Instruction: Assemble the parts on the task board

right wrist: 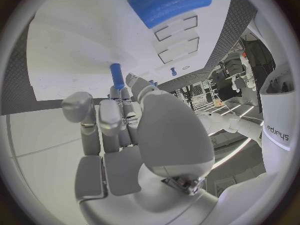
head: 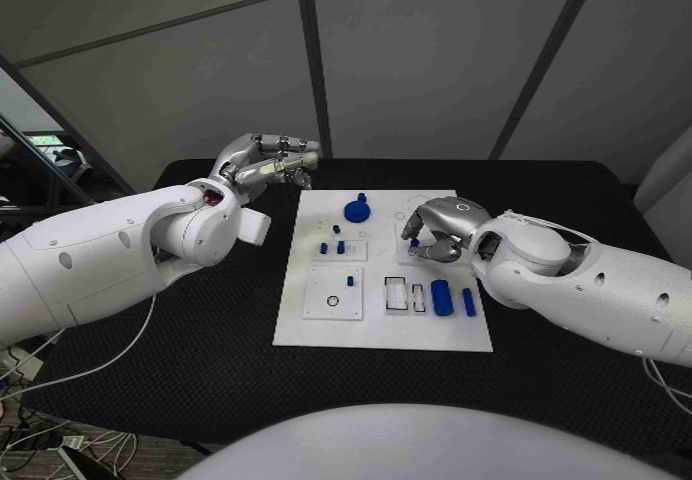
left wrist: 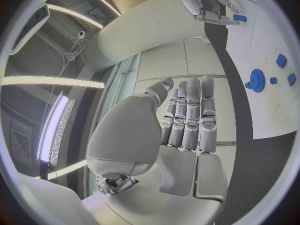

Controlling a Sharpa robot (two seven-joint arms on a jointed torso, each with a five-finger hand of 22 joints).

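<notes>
In the head view, your left arm reaches in over the black surface (head: 173, 380) and its left hand (head: 267, 160) hangs raised just beyond the far left corner of the task board (head: 378, 335), off the plate, with fingers curled loosely and nothing in them that you can see. Your right arm crosses from the other side, and the right hand (head: 437, 225) sits over the board's right middle, fingers bent downward; a small blue pin (head: 414, 242) shows at its fingertips. On the board you can see a blue gear (head: 356, 211) near the far edge, several small blue pieces (head: 340, 247) left of the right hand, and a blue cylinder (head: 441, 297) lying near the right edge with a narrower blue bar (head: 469, 302) just beside it. The right hand covers part of the board beneath it.

In the left wrist view, the left hand (left wrist: 184, 120) shows straight fingers lying side by side, holding nothing. The gear (left wrist: 257, 78) and the board (left wrist: 265, 110) curve along the rim, and the right hand (left wrist: 206, 5) appears far off.

In the right wrist view, the right hand (right wrist: 125, 115) pinches the pin (right wrist: 117, 76) upright between its fingertips, above the white board (right wrist: 75, 45). The cylinder (right wrist: 169, 2) lies beyond; whether the pin's lower end touches the plate is hidden.
</notes>
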